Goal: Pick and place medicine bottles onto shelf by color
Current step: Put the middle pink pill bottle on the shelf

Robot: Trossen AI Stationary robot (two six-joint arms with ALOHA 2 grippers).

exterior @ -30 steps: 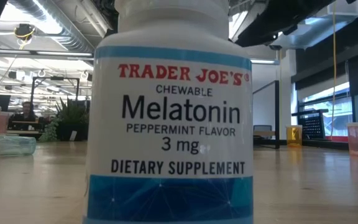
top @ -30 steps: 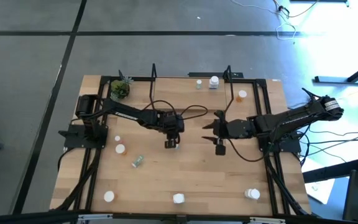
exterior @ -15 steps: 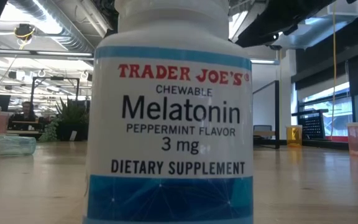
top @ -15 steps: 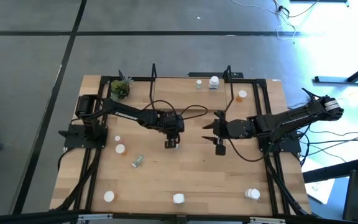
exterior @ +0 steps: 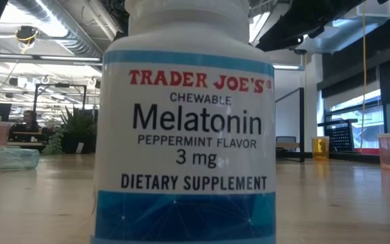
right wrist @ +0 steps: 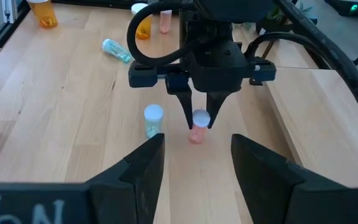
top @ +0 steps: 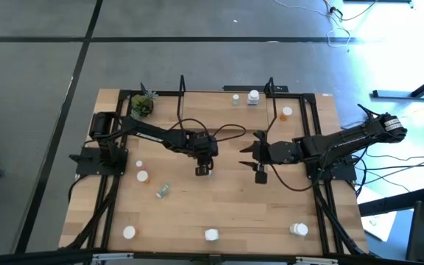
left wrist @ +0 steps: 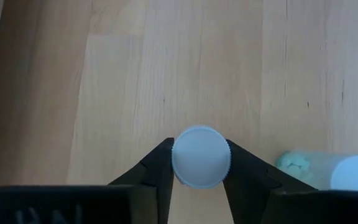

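Tabletop (top: 219, 206) | pink bottle (right wrist: 199, 126) — cap between left jaws — gripped

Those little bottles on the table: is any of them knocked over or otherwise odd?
Yes. One pale green bottle lies on its side near the left arm, while the others stand upright. The left tool is closed on a pink bottle. The right tool waits open nearby.

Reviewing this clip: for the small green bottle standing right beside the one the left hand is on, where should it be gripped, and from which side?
Grip the green bottle across its white cap, coming straight down from above. It stands upright, so the round cap faces up. It stands close beside the pink bottle, which the left hand pinches at the cap, so a side approach looks crowded. The right hand waits open nearby.
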